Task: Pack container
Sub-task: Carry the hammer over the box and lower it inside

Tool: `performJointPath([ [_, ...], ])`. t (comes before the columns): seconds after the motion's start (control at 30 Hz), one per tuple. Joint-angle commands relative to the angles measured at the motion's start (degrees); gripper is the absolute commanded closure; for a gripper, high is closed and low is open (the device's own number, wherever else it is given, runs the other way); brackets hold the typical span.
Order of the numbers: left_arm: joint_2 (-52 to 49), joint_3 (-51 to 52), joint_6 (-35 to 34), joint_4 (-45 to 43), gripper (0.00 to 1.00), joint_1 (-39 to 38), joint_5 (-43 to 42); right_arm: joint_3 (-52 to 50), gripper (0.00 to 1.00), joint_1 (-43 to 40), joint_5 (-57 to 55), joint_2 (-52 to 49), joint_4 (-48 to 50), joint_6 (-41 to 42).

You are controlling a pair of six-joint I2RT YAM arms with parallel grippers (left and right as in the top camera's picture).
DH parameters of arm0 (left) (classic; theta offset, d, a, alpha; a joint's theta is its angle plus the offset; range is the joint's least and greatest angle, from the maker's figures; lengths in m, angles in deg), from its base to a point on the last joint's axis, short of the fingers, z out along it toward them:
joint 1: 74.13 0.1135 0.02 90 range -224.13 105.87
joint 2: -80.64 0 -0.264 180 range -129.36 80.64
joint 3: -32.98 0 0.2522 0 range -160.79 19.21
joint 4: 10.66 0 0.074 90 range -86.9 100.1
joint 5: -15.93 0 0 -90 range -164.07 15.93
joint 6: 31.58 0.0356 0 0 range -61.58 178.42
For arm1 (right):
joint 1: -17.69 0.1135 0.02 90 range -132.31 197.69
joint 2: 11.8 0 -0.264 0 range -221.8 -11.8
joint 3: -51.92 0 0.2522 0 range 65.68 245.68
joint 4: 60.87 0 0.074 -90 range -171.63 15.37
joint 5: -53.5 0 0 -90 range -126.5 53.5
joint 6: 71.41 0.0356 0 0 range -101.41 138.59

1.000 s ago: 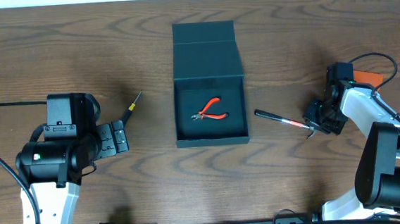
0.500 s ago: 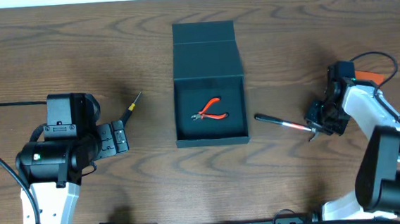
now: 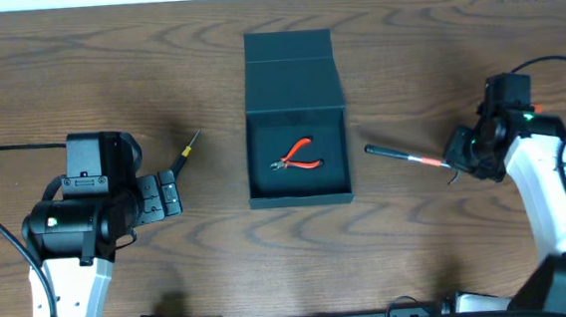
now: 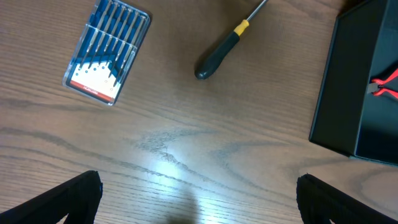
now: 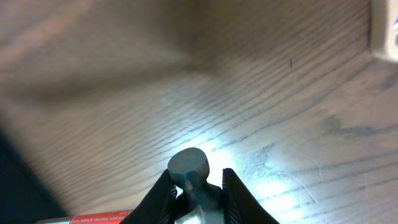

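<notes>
The dark teal container (image 3: 292, 76) stands open at the table's middle, lid flap folded back, with red-handled pliers (image 3: 298, 155) inside. In the left wrist view its wall (image 4: 339, 93) and the pliers (image 4: 387, 84) show at the right edge. My right gripper (image 3: 456, 158) is shut on the end of a slim black tool with a red band (image 3: 403, 157), right of the container. The right wrist view shows the jaws (image 5: 196, 186) clamped on the tool's round dark end (image 5: 188, 164). My left gripper (image 3: 169, 195) (image 4: 205, 211) is open and empty over bare wood.
A black screwdriver with a yellow collar (image 3: 188, 148) (image 4: 222, 51) lies left of the container. A small blue case of white-tipped bits (image 4: 107, 51) lies left of the screwdriver; the left arm hides it in the overhead view.
My right arm has swung to the right and taken the black-and-red tool a little right and away from the container. The left arm has not moved.
</notes>
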Motion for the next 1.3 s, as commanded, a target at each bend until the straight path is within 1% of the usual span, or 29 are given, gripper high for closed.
performJointPath([
  [0.0,0.5,-1.0,0.4,0.2,0.02,0.2,0.6,5.5,0.99,1.8,3.0,4.0,-1.4,-2.0],
  [0.1,0.5,-1.0,0.4,0.2,0.02,0.2,0.6,10.4,0.99,5.2,4.1,4.5,-4.3,-2.1],
  [0.2,0.5,-1.0,0.4,0.2,0.02,0.2,0.6,16.5,0.99,10.9,4.5,4.4,-7.5,-2.2],
  [0.33,0.5,-1.0,0.4,0.2,0.02,0.2,0.6,23.3,0.99,18.9,4.4,3.2,-9.0,-1.0],
  [0.5,0.5,-1.0,0.4,0.2,0.02,0.2,0.6,29.9,0.99,26.9,4.4,-2.1,-9.6,0.9],
  [0.6,0.5,-1.0,0.4,0.2,0.02,0.2,0.6,33.1,0.99,30.6,4.2,-7.7,-9.6,0.9],
  [0.77,0.5,-1.0,0.6,0.2,0.02,0.2,0.6,34.3,0.99,33.3,1.8,-15.4,-8.2,2.2],
  [0.97,0.5,-1.0,0.6,0.2,0.02,0.2,0.6,34.3,0.99,33.4,1.8,-23.0,-7.0,2.8],
  [1.27,0.5,-1.0,0.6,0.8,0.02,0.2,0.6,34.2,0.99,33.4,-0.4,-28.2,-6.1,2.6],
])
